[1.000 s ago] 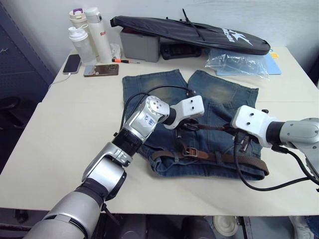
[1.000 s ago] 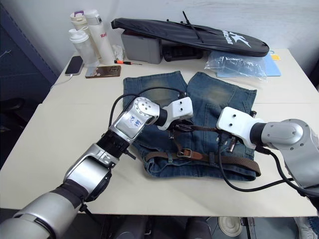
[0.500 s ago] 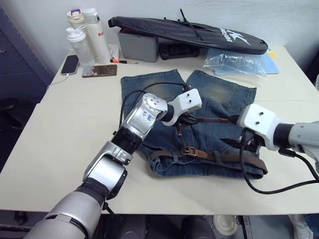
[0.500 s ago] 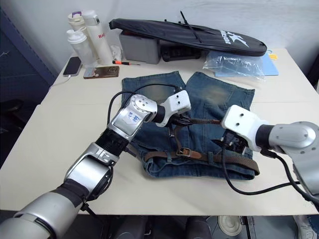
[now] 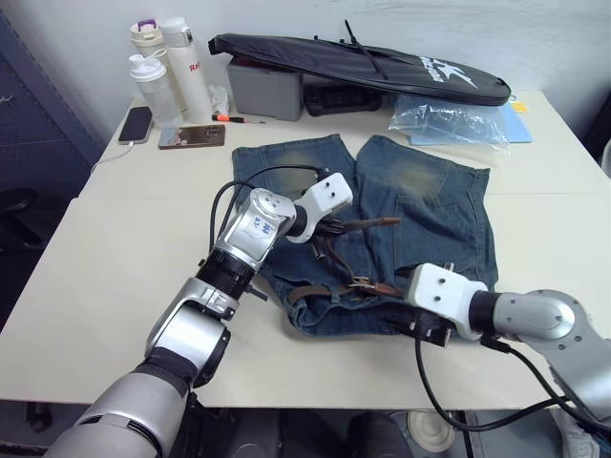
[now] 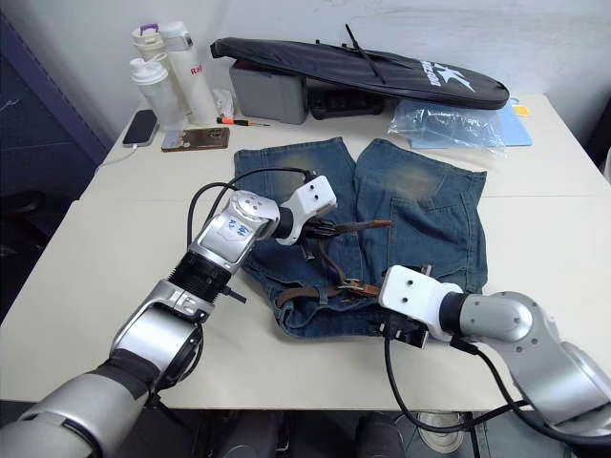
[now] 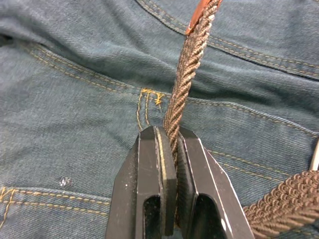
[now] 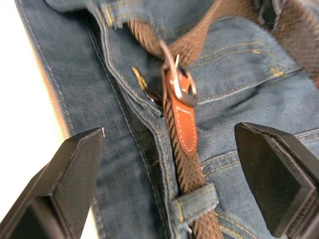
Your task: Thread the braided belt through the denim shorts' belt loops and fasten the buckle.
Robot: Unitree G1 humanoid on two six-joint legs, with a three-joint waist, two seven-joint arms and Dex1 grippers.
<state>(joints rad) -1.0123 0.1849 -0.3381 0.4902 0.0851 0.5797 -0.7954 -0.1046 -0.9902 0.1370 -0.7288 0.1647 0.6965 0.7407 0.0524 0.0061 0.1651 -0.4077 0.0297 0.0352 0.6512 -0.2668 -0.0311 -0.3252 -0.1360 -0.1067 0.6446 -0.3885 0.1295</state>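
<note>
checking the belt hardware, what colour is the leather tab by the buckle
Tan-orange leather tab with pale stitching, next to the silver buckle; right wrist view shows it best.

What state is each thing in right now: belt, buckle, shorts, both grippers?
Belt: partly run through the waistband loops; tan tip end lifted off the cloth.
Buckle: unfastened, lying on the shorts.
Shorts: spread flat on the table.
Left gripper: fingers shut on the belt.
Right gripper: fingers open, above the buckle.
</note>
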